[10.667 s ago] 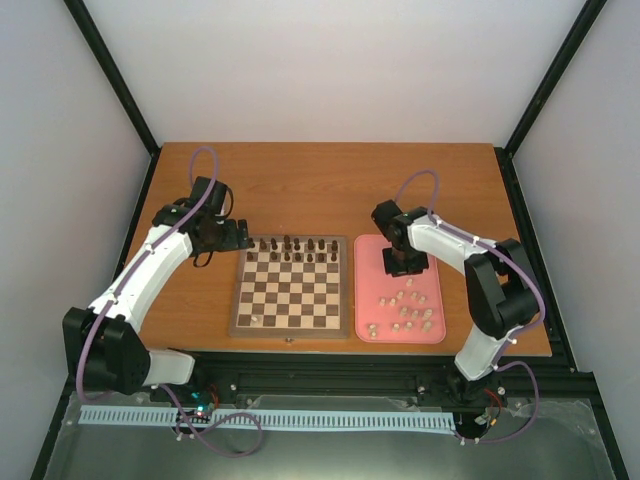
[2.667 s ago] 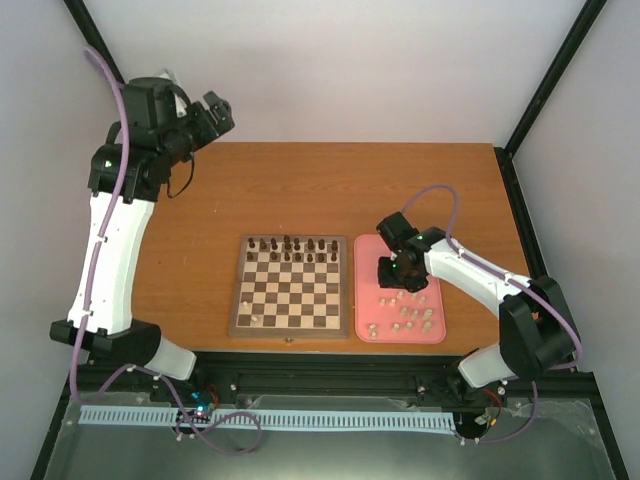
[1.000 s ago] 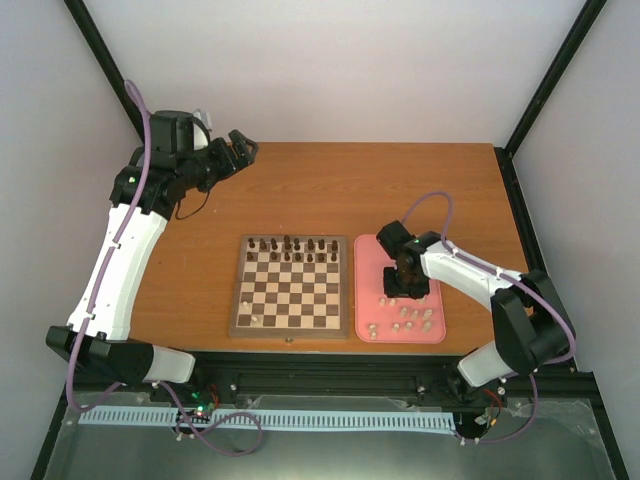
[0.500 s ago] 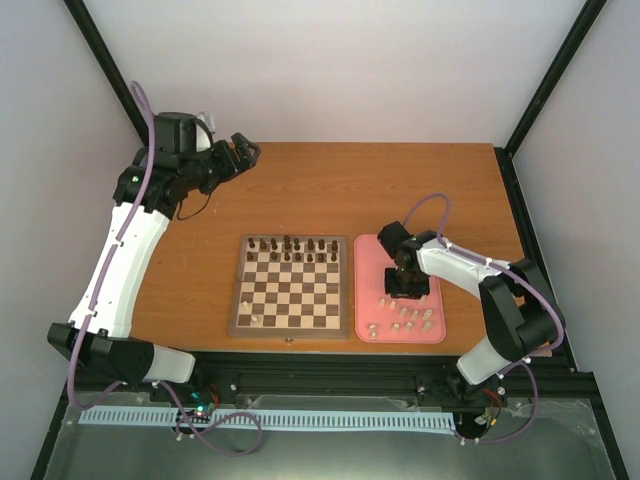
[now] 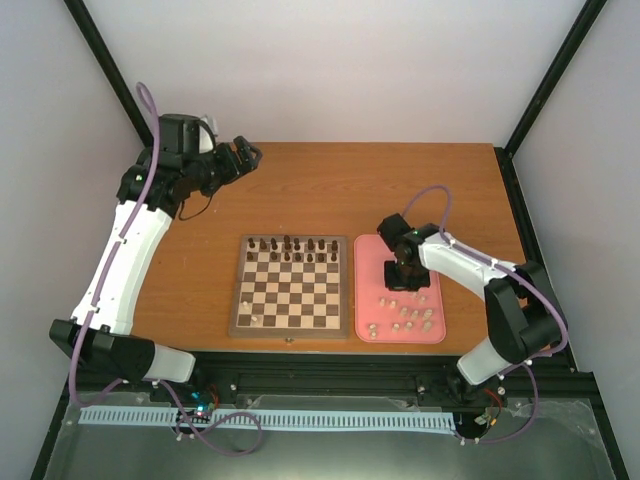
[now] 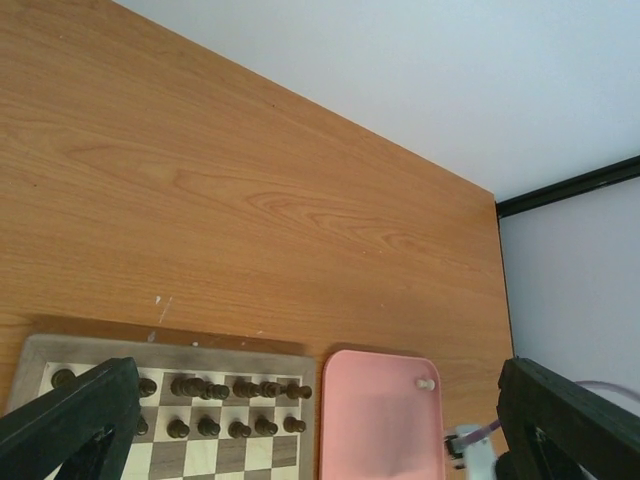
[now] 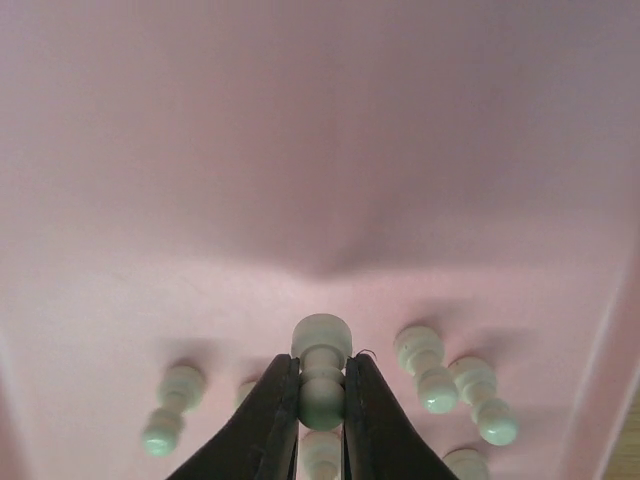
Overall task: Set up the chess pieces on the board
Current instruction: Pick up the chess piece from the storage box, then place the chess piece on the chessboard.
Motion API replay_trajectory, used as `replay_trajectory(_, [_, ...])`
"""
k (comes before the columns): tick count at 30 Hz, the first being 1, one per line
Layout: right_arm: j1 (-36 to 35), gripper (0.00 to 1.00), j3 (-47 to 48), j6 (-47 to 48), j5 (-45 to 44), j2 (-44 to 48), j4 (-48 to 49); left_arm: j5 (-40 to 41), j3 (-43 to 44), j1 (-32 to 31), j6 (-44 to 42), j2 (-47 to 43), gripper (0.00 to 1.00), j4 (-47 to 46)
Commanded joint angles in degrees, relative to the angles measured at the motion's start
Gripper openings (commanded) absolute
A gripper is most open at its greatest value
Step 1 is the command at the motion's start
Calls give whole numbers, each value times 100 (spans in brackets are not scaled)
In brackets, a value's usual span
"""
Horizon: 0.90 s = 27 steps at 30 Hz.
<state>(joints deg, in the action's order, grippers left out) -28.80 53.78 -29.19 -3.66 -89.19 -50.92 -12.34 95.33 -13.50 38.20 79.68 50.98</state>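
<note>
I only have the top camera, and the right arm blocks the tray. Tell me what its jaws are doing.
Observer: In the right wrist view, the right jaws are shut on a cream pawn, pinching it just below its round head.
Operator: Report its neighbours.
Observer: Another cream piece stands upright on the pink tray just right of it, apart from the jaws.
Operator: Now the left arm.
Observer: Its wrist view shows the left jaws wide open, holding nothing, looking down at the board's dark pieces.
</note>
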Motion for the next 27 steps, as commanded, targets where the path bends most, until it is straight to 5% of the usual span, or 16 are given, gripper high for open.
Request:
replay_trajectory(1, [-107, 3, 832, 236, -389, 300, -403, -28, -199, 42, -209, -197, 100, 210])
replay_trajectory(15, [-2485, 3, 3309, 82, -22, -1260, -935, 338, -630, 40, -307, -1001, 100, 495])
replay_trajectory(27, [-3266, 3, 5329, 619, 557, -3057, -1089, 401, -691, 36, -282, -1378, 100, 618])
